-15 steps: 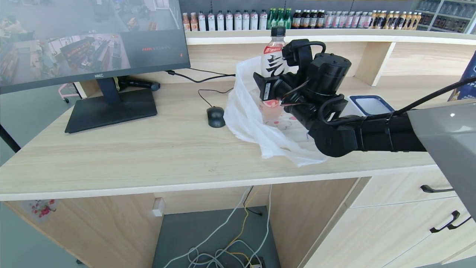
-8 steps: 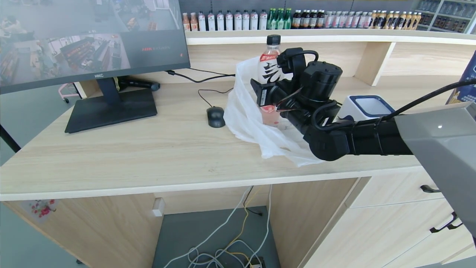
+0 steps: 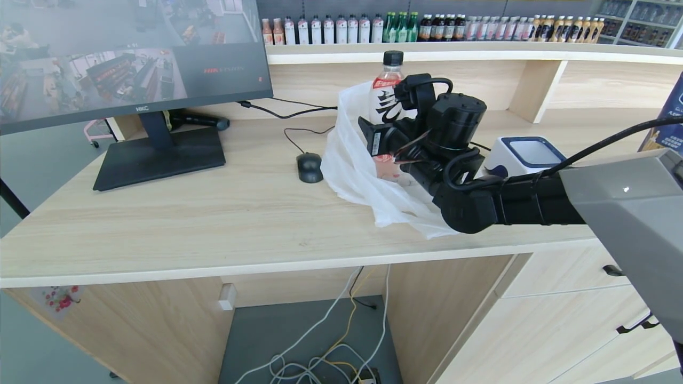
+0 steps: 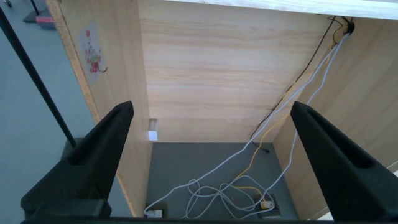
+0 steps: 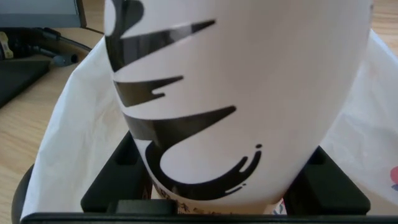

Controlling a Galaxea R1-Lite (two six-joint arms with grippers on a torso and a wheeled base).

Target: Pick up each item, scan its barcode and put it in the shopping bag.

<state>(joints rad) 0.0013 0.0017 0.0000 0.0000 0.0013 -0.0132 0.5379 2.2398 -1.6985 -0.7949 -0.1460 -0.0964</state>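
A drink bottle (image 3: 388,88) with a black cap, a white label with black strokes and pinkish liquid is held upright by my right gripper (image 3: 388,140), which is shut on its middle. The bottle's lower part sits inside the mouth of the white plastic shopping bag (image 3: 355,173) on the counter. In the right wrist view the bottle (image 5: 236,81) is very close, with the right gripper (image 5: 224,190) clamped around it and the bag (image 5: 74,124) behind. My left gripper (image 4: 211,162) hangs open below the counter, holding nothing.
A white barcode scanner (image 3: 525,153) stands on the counter right of the bag. A black mouse (image 3: 309,167) lies left of the bag, a monitor (image 3: 133,53) farther left. Drink bottles (image 3: 427,26) line the back shelf. Cables (image 4: 230,193) lie on the floor under the counter.
My right arm has lowered the bottle a little and shifted it left, deeper into the bag's mouth. The scanner, hidden partly before, now shows more.
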